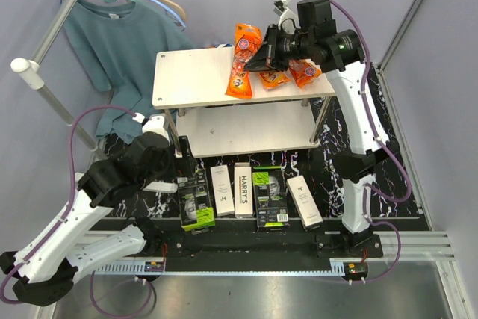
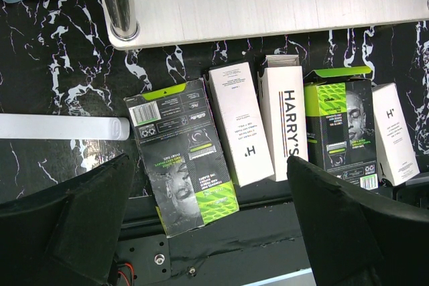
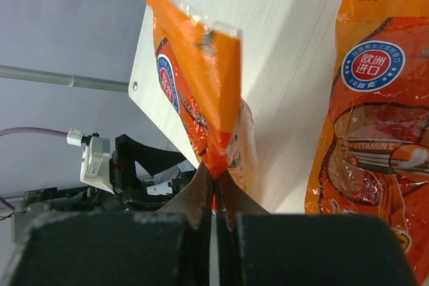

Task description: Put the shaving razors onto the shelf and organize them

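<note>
Five shaving razors lie in a row on the black marble mat in front of the shelf (image 1: 193, 74): a black and green box (image 2: 184, 155), a slim white box (image 2: 240, 123), a white "HARRY'S" box (image 2: 283, 122), a second black box (image 2: 342, 125) and another white box (image 2: 393, 132). My left gripper (image 2: 211, 226) hovers open above the row's near ends, holding nothing; in the top view it (image 1: 185, 163) sits by the shelf's front left leg. Over the top board, my right gripper (image 3: 216, 182) is shut on the corner of an orange razor packet (image 3: 201, 65), which hangs tilted above the board.
Two more orange packets (image 1: 275, 78) (image 1: 305, 72) lie on the top board's right part. The lower board (image 1: 246, 128) is bare. A teal shirt (image 1: 119, 42) hangs on a rack (image 1: 52, 28) at the left. A white bar (image 2: 60, 127) lies left of the boxes.
</note>
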Controlling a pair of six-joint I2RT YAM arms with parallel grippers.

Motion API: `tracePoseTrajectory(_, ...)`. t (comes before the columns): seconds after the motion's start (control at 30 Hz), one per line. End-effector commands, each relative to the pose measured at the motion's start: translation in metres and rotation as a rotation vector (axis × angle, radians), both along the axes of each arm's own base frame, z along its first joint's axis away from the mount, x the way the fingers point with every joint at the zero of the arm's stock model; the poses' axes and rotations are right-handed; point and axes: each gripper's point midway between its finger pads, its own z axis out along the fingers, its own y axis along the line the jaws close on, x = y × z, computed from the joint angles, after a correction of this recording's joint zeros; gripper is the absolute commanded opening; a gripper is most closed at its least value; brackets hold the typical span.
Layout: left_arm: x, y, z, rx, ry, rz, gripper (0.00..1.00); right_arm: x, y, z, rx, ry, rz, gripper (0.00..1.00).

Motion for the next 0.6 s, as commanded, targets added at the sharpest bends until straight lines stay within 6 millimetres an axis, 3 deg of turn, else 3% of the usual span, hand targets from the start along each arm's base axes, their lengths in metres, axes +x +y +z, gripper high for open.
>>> tracePoseTrajectory(0.0, 0.005, -0.007, 0.011, -0.035, -0.045, -0.017, 0.99, -0.004, -0.002, 0.0, 0.006, 0.01, 0.027, 0.0)
tracePoseTrajectory(0.2, 0.005, -0.006, 0.012, -0.034, -0.048, -0.02, 0.99, 0.001, -0.008, -0.006, -0.018, 0.021, 0.002, 0.01)
tracePoseTrajectory(0.27, 0.005, -0.006, 0.012, -0.034, -0.048, -0.02, 0.99, 0.003, -0.01, -0.007, -0.022, 0.024, -0.009, 0.08)
tracePoseTrajectory(0.57, 0.005, -0.007, 0.013, -0.034, -0.05, -0.023, 0.99, 0.006, -0.008, -0.005, 0.0, 0.024, 0.0, 0.17)
